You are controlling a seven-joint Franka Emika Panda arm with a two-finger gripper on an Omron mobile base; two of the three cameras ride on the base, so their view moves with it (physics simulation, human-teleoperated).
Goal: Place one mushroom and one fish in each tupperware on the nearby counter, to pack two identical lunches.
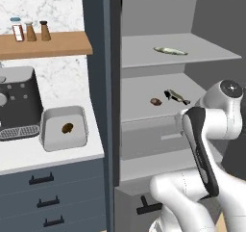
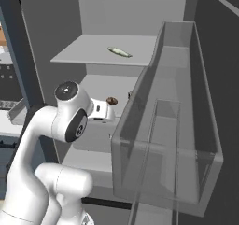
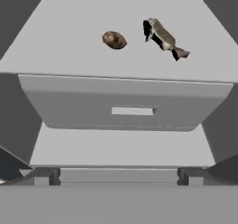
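Note:
In the hand view my gripper (image 3: 118, 174) is open, its fingertips wide apart and nothing between them. It faces the open fridge's middle shelf, where a brown mushroom (image 3: 114, 40) (image 1: 155, 101) (image 2: 111, 100) lies left of a dark fish (image 3: 163, 38) (image 1: 177, 97), both well ahead of the fingers. A second, paler fish (image 1: 170, 51) (image 2: 120, 52) lies on the upper shelf. On the off-white counter (image 1: 29, 154) to the left stands a grey tupperware (image 1: 65, 111) with one mushroom (image 1: 67, 128) inside.
A grey fridge drawer (image 3: 132, 108) sits just below the middle shelf. The open fridge door with its clear bins (image 2: 177, 126) stands close on the right. A black coffee machine (image 1: 17, 101) is beside the tupperware, under a wooden shelf (image 1: 48, 44) with spice bottles.

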